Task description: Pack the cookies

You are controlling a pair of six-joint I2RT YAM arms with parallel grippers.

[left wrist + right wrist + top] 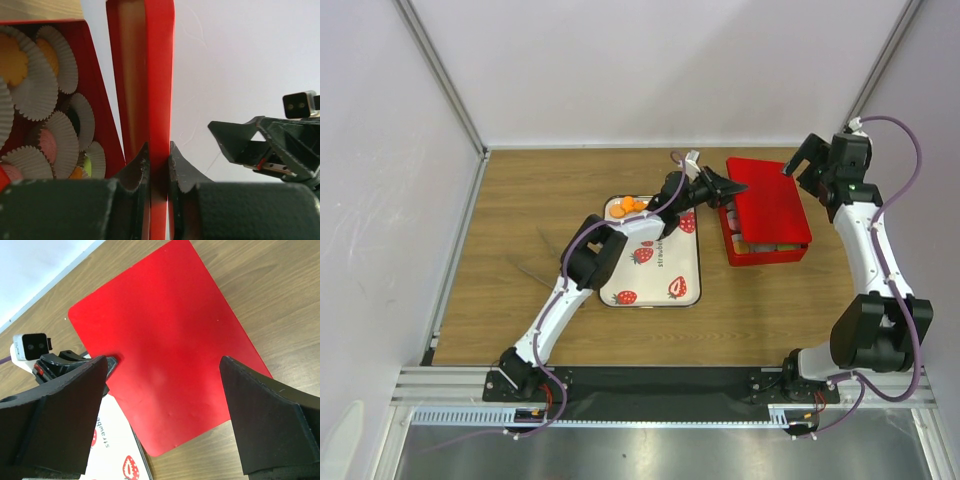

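- The left gripper [159, 165] is clamped on the left edge of the red lid [159, 75], with the thin rim pinched between its two dark fingers [135, 170]
- In the overhead view the left arm reaches across the strawberry-patterned tray [655, 290] to the lid's left side
- The lid lies over most of the red box [765, 255], so only a strip of the box's inside shows along the left and near edges
- I cannot tell whether the lid's far side rests on the box
- The right gripper [162, 362] hangs above the lid with its fingers wide apart, holding and touching nothing
- In the overhead view the right gripper is at the lid's far right corner
- Its wrist camera looks down at an angle on the flat red top of the lid, with wooden table [520, 200] around it
- Most of the cookies [47, 142] sit inside the box in white fluted paper cups [30, 95], packed close and overlapping
- The left wrist view shows orange, pink, green and one dark cookie in the cups
- A few orange cookies [630, 205] lie in a small cluster on the tray's far left corner, just beside the left arm's wrist
- The tray lies left of the box, near it but not touching
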